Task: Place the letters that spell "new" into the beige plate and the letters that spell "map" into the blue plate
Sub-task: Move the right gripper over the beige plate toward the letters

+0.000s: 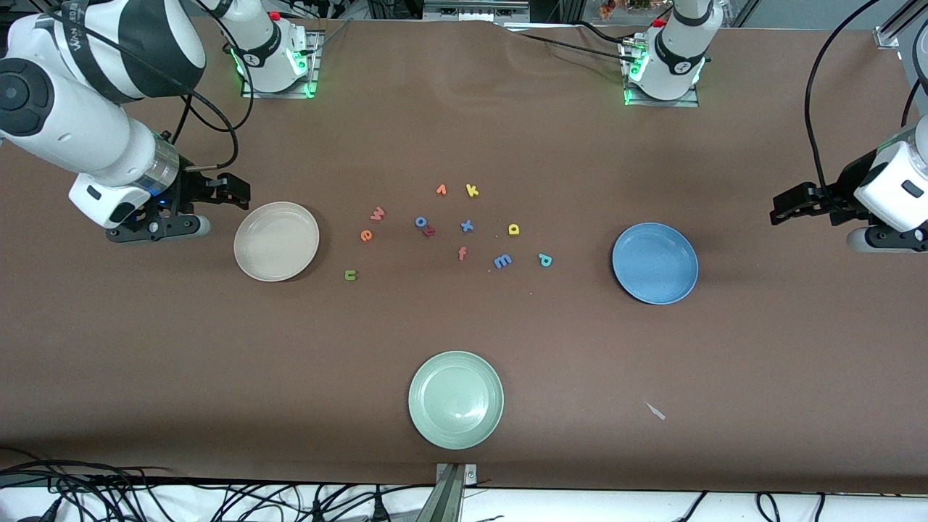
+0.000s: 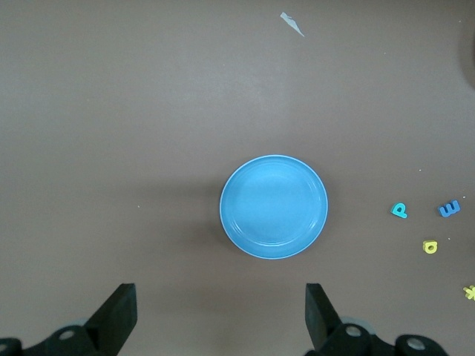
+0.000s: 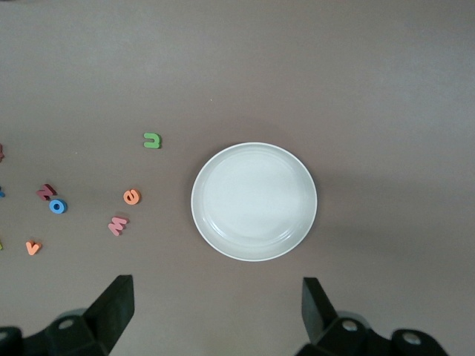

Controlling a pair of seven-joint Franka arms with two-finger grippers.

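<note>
Front view, table covered in brown cloth [image 1: 464,130]; 2 arms, both waiting at the table's ends. The right gripper [image 1: 217,190] hangs at the middle left of the frame, over bare cloth beside the beige plate [image 1: 276,241]; its fingers [image 3: 111,304] stand wide apart with nothing between them. The left gripper [image 1: 786,206] hangs at the middle right of the frame, over bare cloth beside the blue plate [image 1: 655,262]; its fingers [image 2: 117,315] are likewise spread and hold nothing.

Both plates lie bare; the beige plate sits left of centre, the blue plate right of centre, and a pale green plate [image 1: 455,399] sits at the lower centre, nearest the camera.

The foam letters lie scattered on the cloth at the centre of the frame, between the beige and blue plates. Toward the beige plate: pinkish-red w [image 1: 378,213], orange e [image 1: 366,235], olive-green n [image 1: 351,275]; the n lies lowest of the 3. Toward the blue plate: yellow a [image 1: 514,229], blue m [image 1: 502,260], teal p [image 1: 545,259]; m and p lie near each other. In the middle of the group: orange v [image 1: 441,190], yellow k [image 1: 472,190], blue o [image 1: 421,221] touching a dark red letter [image 1: 429,231], blue x [image 1: 467,225], salmon f [image 1: 462,253].

A small pale scrap [image 1: 655,410] lies at the lower right.
</note>
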